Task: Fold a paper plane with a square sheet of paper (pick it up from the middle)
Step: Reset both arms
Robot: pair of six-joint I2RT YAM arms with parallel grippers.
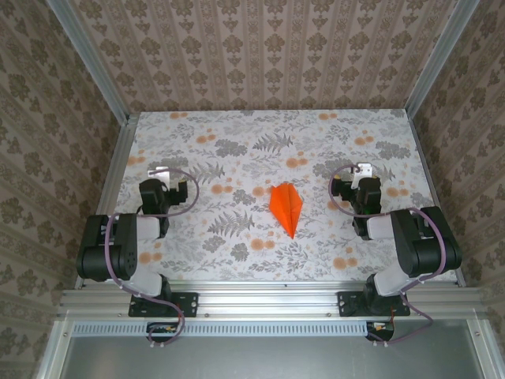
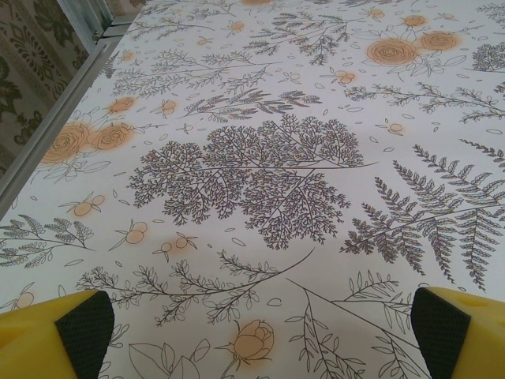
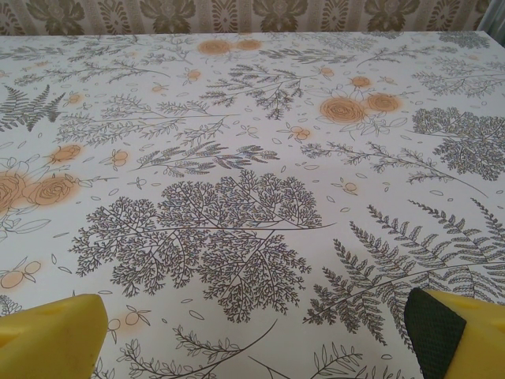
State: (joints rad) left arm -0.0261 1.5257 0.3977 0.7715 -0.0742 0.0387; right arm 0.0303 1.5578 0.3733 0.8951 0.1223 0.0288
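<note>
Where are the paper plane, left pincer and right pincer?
paper plane (image 1: pixel 286 207): top view, on its centre crease.
left pincer (image 2: pixel 260 335): left wrist view, midway between its open fingertips.
right pincer (image 3: pixel 252 335): right wrist view, midway between its open fingertips.

A lab test booth: wallpaper (image 1: pixel 260 55) hung on a metal frame (image 1: pixel 89 63), a flowered table (image 1: pixel 237 158), left arm (image 1: pixel 118 249) and right arm (image 1: pixel 414 237) bolted at 6 o'clock.

I see one orange paper plane (image 1: pixel 286 208) and one flowered desk (image 1: pixel 237 142). There are two arms, the left arm (image 1: pixel 118 246) and the right arm (image 1: pixel 417 239), each carrying one hand: the left hand (image 2: pixel 260 328) and the right hand (image 3: pixel 256 328). Each hand has two yellow fingers (image 2: pixel 31 343).
</note>
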